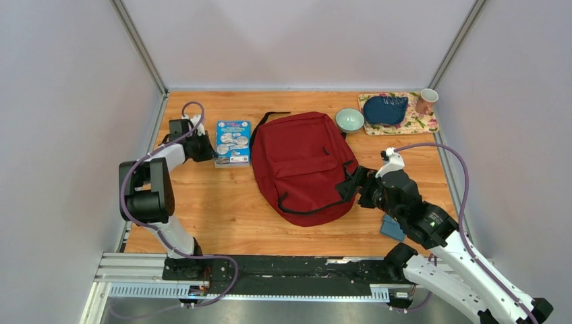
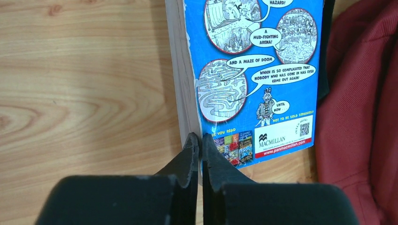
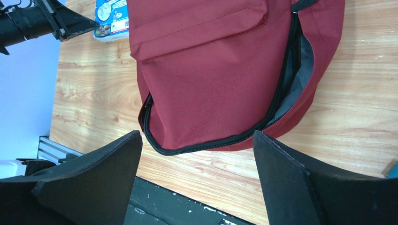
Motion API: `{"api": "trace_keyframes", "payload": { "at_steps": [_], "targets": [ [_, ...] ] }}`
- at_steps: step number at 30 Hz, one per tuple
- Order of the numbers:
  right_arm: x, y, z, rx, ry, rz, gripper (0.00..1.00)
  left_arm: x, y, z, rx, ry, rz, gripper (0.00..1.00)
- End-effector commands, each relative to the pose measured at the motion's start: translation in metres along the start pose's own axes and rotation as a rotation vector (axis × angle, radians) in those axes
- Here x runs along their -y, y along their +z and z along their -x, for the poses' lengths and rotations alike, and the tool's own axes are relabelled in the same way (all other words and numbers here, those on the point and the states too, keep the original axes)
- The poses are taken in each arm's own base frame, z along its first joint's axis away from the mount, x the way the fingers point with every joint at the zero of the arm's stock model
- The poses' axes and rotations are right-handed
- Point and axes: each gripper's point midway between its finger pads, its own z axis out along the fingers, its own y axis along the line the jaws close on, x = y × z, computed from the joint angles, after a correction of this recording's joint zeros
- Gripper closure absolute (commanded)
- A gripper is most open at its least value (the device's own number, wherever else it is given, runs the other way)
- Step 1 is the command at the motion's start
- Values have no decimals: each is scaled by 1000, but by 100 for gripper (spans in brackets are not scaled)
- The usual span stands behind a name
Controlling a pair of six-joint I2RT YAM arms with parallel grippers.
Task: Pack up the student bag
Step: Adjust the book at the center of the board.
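Observation:
The student bag (image 1: 303,165) is a dark red backpack lying flat mid-table, front pocket up. Its black main zipper gapes, showing grey lining (image 3: 300,70). A blue picture book (image 1: 233,142) lies just left of it, and the bag's edge (image 2: 366,117) shows beside the book (image 2: 258,70) in the left wrist view. My left gripper (image 2: 198,140) is shut, its tips at the book's near left corner, with nothing visible between them. At the bag's right edge, the right gripper (image 3: 197,140) hangs open with its fingers over the bag (image 3: 211,70).
A small blue wallet (image 1: 392,228) lies under the right arm near the front edge. At the back right, a floral tray (image 1: 421,125) holds a dark blue item (image 1: 384,108), with a mug (image 1: 426,101) at its corner. A pale green bowl (image 1: 349,120) sits behind the bag.

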Motion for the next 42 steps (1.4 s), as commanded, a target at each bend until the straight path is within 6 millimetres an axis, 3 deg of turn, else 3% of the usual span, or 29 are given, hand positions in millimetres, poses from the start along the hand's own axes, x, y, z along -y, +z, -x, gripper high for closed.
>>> {"api": "trace_keyframes", "payload": {
  "at_steps": [1, 8, 10, 11, 13, 14, 15, 17, 18, 23, 24, 29, 30, 31, 36, 37, 38, 39, 41, 42],
  "targets": [
    [-13, -3, 12, 41, 14, 57, 9, 14, -12, -3, 24, -16, -58, 100],
    [-11, -4, 4, 33, 42, 74, 9, 18, -34, -26, 11, -95, -21, 100],
    [-14, -4, 3, 34, 53, 95, 9, 20, -40, -50, -32, -127, -12, 100],
    [-15, -2, 0, 21, 65, 104, 9, 24, -48, -53, -19, -137, -9, 100],
    [-21, 0, -3, 8, 75, 135, 9, 24, -55, -83, -61, -166, 15, 100],
    [-23, 2, -6, -3, 82, 143, 9, 28, -63, -85, -37, -170, 12, 100],
    [-26, 4, -5, -1, 88, 159, 9, 26, -65, -105, -65, -183, 33, 100],
    [-31, 9, -9, -26, 95, 176, 9, 33, -75, -112, -49, -187, 33, 100],
    [-40, 10, -11, -44, 97, 216, 10, 29, -80, -126, -82, -195, 72, 100],
    [-65, 24, -22, -138, 98, 309, 11, 43, -104, -143, -53, -203, 58, 100],
    [-72, 31, -22, -153, 93, 327, 11, 41, -109, -155, -76, -216, 80, 100],
    [-102, 48, -33, -266, 51, 384, 14, 55, -127, -161, -16, -238, 36, 100],
    [-108, 56, -43, -305, 33, 381, 14, 53, -131, -168, -37, -247, 55, 95],
    [-119, 58, -39, -297, 11, 399, 15, 53, -134, -168, -29, -246, 59, 82],
    [-152, 81, -61, -373, -40, 423, 15, 52, -145, -166, -22, -240, 84, 53],
    [-157, 84, -64, -380, -50, 422, 16, 51, -147, -163, -13, -231, 93, 41],
    [-168, 86, -60, -368, -54, 441, 16, 52, -151, -156, 6, -222, 100, 39],
    [-171, 94, -72, -398, -64, 435, 16, 53, -152, -153, 14, -216, 95, 38],
    [-190, 101, -73, -404, -67, 469, 16, 56, -151, -143, 43, -196, 72, 35],
    [-189, 113, -89, -445, -78, 445, 17, 57, -150, -141, 50, -197, 68, 34]
  ]
}}
